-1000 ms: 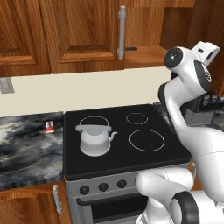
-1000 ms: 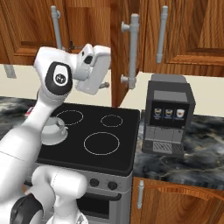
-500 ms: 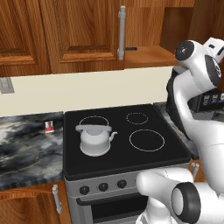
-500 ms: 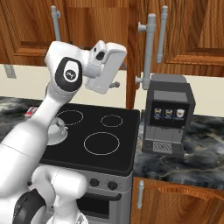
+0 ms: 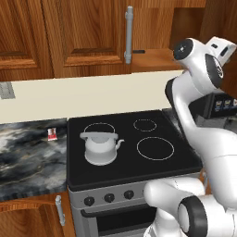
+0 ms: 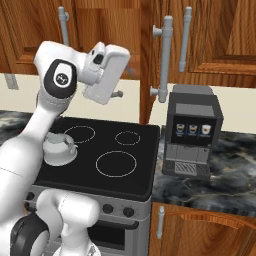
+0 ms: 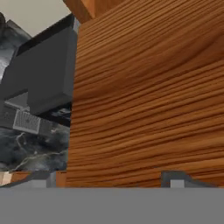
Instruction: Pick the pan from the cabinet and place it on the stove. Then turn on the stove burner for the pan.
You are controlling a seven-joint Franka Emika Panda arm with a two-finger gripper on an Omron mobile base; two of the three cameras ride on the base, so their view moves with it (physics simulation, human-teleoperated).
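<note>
The cabinet (image 5: 88, 37) has its right door (image 6: 146, 60) swung out edge-on, with the grey bar handle (image 6: 165, 55) facing right. From the open bay a thin dark pan handle (image 5: 138, 51) pokes out; the pan's body is hidden. My gripper (image 7: 107, 179) is raised beside the open door, its jaws open and empty, facing the door's wood from close up. Below lies the stove (image 5: 129, 173), also (image 6: 75, 172). The mid-sized stove burner ring (image 6: 80, 134) is at the rear left.
A white kettle (image 5: 99, 147), also (image 6: 59, 149), stands on the cooktop's left side. A black coffee machine (image 6: 192, 132) sits on the marble counter to the right. Black knobs (image 5: 109, 198) line the stove front. My white arm (image 5: 203, 120) rises over the cooktop's right edge.
The cabinet's right door has swung further out to the right. My hand followed it rightward, then drew back a little.
</note>
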